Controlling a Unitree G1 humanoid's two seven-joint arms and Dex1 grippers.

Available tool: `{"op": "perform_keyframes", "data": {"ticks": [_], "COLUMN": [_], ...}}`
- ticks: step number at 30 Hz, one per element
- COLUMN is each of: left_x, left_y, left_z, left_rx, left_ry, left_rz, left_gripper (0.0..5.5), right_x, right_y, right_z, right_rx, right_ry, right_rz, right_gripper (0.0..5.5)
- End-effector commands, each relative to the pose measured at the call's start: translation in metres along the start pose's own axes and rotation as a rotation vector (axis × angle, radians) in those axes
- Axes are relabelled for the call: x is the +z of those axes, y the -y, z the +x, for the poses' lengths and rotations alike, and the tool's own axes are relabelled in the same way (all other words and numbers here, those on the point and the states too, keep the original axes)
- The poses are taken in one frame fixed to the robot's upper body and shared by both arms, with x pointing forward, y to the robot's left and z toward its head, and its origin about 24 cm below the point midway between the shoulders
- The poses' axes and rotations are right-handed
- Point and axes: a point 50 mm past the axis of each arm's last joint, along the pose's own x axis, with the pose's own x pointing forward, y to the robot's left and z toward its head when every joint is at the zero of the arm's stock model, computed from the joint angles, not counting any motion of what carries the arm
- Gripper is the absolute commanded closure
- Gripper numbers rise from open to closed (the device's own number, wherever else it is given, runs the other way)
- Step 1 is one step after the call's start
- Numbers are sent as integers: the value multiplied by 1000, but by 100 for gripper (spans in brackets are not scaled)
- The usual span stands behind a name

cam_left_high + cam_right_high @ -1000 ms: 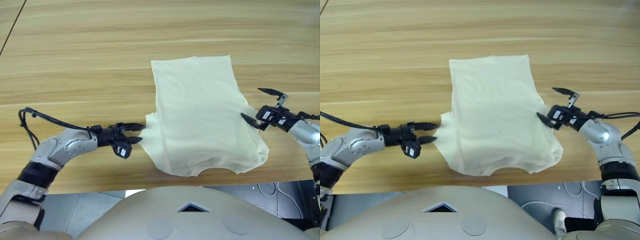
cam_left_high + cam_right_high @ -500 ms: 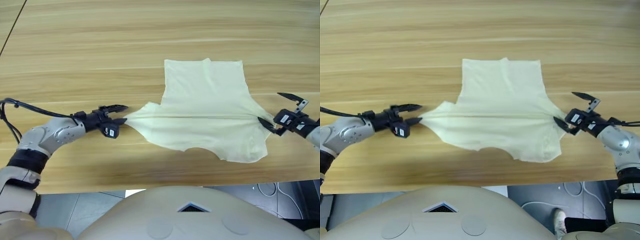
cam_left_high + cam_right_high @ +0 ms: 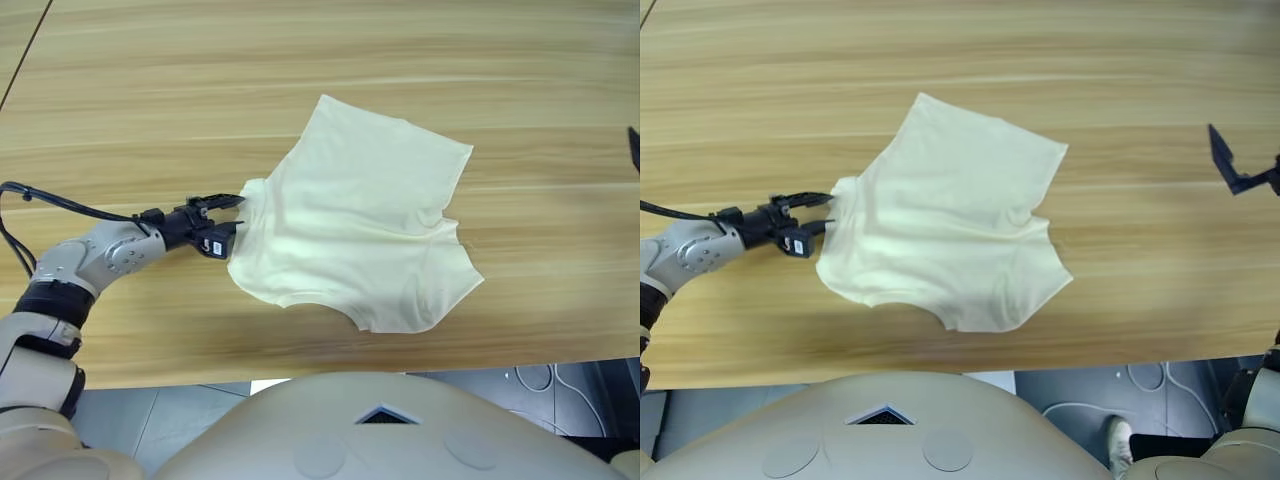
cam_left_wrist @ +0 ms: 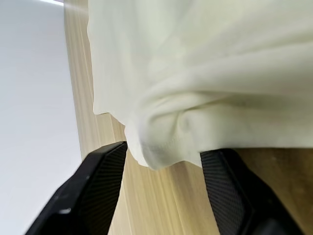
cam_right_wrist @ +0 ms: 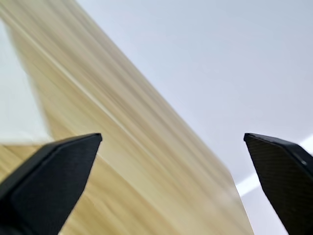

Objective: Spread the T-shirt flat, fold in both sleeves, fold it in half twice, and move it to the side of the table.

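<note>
The left gripper [image 4: 164,164], two black fingers [image 4: 98,188] with a finely textured, matte pad surface, is part open at a bunched sleeve edge of the pale cream, soft knit T-shirt [image 3: 360,240]; the stitched hem folds into a thick, rounded wad at the fingertips. From there the cloth fans out over the light, straight-grained wooden table [image 3: 150,80], lying near its front edge, a little right of the left gripper. It forms a rumpled, uneven shape with soft ridges running away from the gripper, one squared corner pointing towards the far side of the table, and a curved, scooped edge on the near side. The right gripper [image 5: 172,139] is released, its two dark, pointed, wedge-shaped fingers spread wide with nothing between them, hanging over the right part of the table, well apart from the T-shirt.
</note>
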Motion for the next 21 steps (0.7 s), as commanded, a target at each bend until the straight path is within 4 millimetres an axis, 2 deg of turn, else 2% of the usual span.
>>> {"op": "perform_keyframes", "data": {"ticks": [1, 4, 6, 9, 12, 17, 21], "left_x": [16, 16, 11, 11, 18, 26, 42], "left_y": [84, 71, 58, 45, 37, 24, 20], "left_z": [-18, -29, -46, -66, -75, -84, -88], "left_rx": [-401, -332, -268, -211, -174, -96, -51], "left_ry": [10, 21, -9, -21, -4, 23, 120], "left_rz": [-119, -145, -153, -158, -154, -164, -209], "left_gripper": [276, 276, 276, 276, 276, 276, 276], "right_x": [25, 36, 39, 41, 37, 0, -31], "right_y": [-65, -95, -109, -117, -127, -154, -158], "right_z": [13, 13, 9, 6, 0, -16, -28], "right_rx": [268, 407, 499, 554, 628, 816, 843], "right_ry": [116, 147, 169, 178, 164, -57, -264], "right_rz": [1, -12, -18, -19, -25, -85, -164], "right_gripper": [12, 12, 12, 12, 12, 12, 12]}}
